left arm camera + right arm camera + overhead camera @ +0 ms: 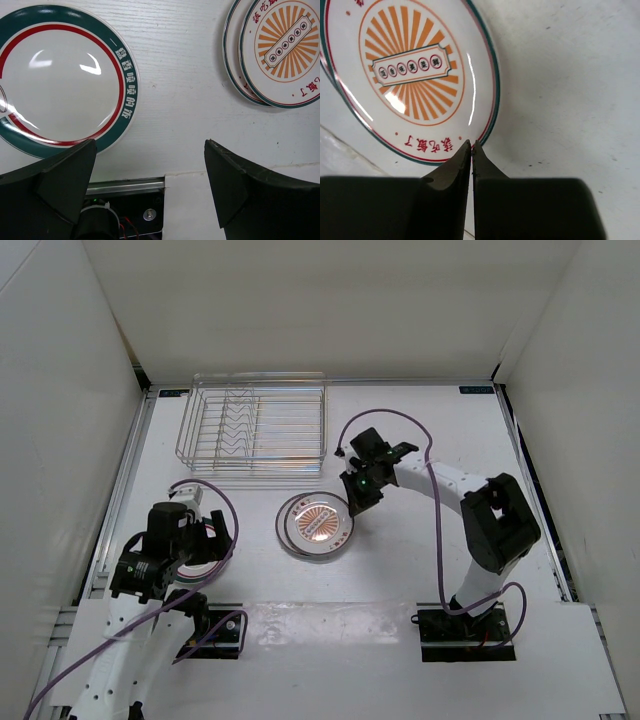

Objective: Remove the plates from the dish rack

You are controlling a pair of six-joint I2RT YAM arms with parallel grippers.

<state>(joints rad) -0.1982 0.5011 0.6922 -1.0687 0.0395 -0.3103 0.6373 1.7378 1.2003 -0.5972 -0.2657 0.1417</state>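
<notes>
The wire dish rack (pixel 250 428) stands at the back left with no plates in its slots. Two sunburst plates (pixel 318 524) lie stacked flat mid-table; the top one (pixel 412 75) fills the right wrist view, with the lower one's rim (pixel 231 60) peeking out beneath it. My right gripper (pixel 471 145) is shut with nothing between its fingers, its tips over that plate's near rim. A plain plate (pixel 55 80) with a teal and red rim lies flat on the table ahead of my left gripper (pixel 150 145), which is open and holds nothing.
White walls enclose the table on three sides. Each arm's black base plate (pixel 465 625) sits at the near edge, and a purple cable (pixel 438 530) loops along the right arm. A metal rail (pixel 125 186) runs under the left gripper.
</notes>
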